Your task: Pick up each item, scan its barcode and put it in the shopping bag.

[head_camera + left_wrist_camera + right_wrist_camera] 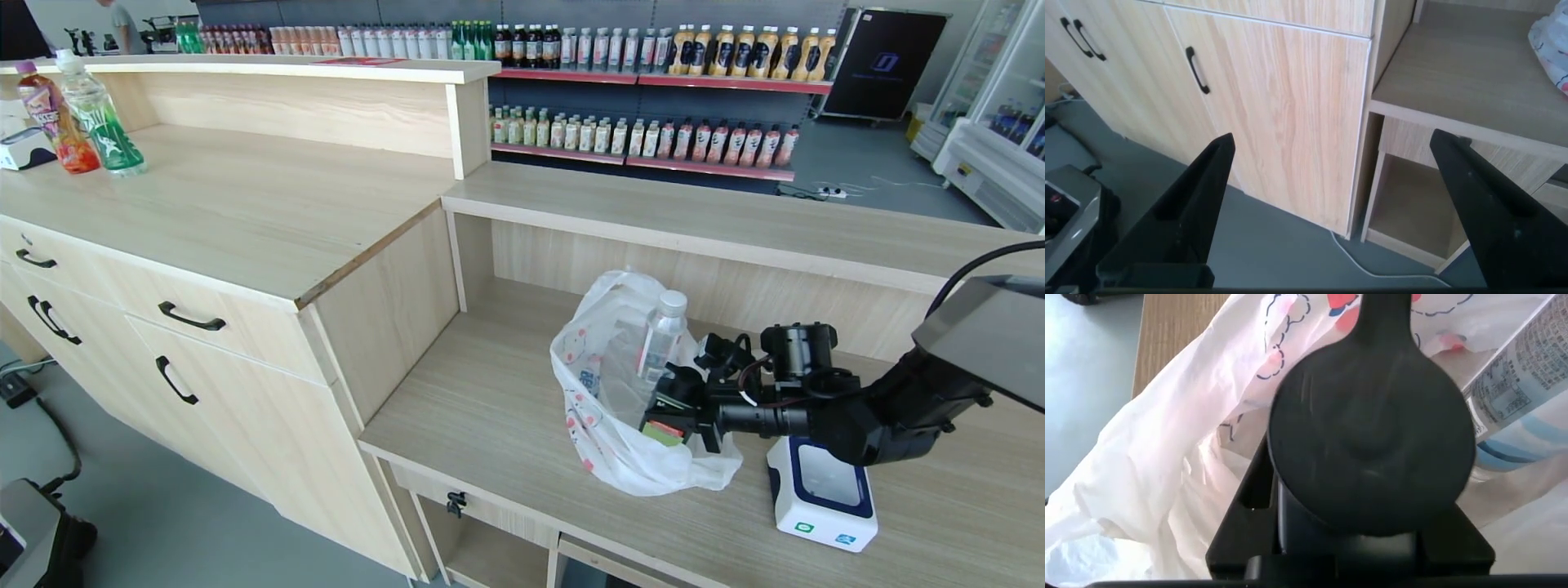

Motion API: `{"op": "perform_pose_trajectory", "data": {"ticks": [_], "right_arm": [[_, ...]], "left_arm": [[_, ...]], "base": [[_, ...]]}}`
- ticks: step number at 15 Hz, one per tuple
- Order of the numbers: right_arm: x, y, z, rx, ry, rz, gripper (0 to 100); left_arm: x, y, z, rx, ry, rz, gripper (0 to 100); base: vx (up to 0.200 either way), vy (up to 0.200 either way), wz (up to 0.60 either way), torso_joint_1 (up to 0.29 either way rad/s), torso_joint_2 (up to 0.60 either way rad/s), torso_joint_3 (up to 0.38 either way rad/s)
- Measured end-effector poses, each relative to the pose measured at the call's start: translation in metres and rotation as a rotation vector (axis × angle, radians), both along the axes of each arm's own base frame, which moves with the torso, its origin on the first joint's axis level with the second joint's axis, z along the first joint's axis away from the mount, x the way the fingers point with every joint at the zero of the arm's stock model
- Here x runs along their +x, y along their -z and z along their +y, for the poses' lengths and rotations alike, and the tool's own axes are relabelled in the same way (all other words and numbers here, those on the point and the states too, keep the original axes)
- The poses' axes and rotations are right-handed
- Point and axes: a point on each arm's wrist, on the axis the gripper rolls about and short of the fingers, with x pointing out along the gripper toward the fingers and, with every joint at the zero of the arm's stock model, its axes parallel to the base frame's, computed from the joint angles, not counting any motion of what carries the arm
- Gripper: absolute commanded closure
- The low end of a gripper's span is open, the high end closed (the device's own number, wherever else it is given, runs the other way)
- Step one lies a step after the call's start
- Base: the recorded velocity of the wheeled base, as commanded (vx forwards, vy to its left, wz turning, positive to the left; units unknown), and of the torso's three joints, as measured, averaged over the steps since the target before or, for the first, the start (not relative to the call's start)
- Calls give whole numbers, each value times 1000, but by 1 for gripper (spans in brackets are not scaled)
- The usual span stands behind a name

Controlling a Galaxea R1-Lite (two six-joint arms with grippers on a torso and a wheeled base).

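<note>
Fingers (1188, 216) of your left gripper (1331, 139) stand spread before the cabinet (1290, 98). Your right gripper (668, 415) sits seemingly inside the shopping bag (594, 371); its grip you cannot tell.

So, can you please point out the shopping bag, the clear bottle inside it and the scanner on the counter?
shopping bag (598, 437): head view, on its white printed side.
clear bottle (663, 336): head view, on its body just below the white cap.
scanner (821, 482): head view, on its scan window.

My left gripper (1331, 143) hangs low, fingers (1200, 204) spread wide and empty. My right arm (857, 412) extends leftward, apparently level, with the right gripper (671, 415) at its tip.
</note>
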Motion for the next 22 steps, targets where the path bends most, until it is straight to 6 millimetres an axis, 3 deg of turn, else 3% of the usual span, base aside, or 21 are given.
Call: {"op": "perform_pose_trajectory", "data": {"ticks": [12, 13, 18, 22], "right_arm": [[3, 13, 4, -10, -8, 18, 100], [3, 14, 4, -11, -8, 19, 0], [2, 11, 4, -8, -5, 18, 0], [-4, -26, 2, 33, 18, -10, 0]], "left_arm": [[0, 0, 0, 0, 0, 0, 0], [0, 0, 0, 0, 0, 0, 0], [0, 0, 0, 0, 0, 0, 0], [0, 0, 0, 0, 0, 0, 0]], "base": [[0, 0, 0, 0, 0, 0], [0, 0, 0, 0, 0, 0], [0, 0, 0, 0, 0, 0], [0, 0, 0, 0, 0, 0]]}}
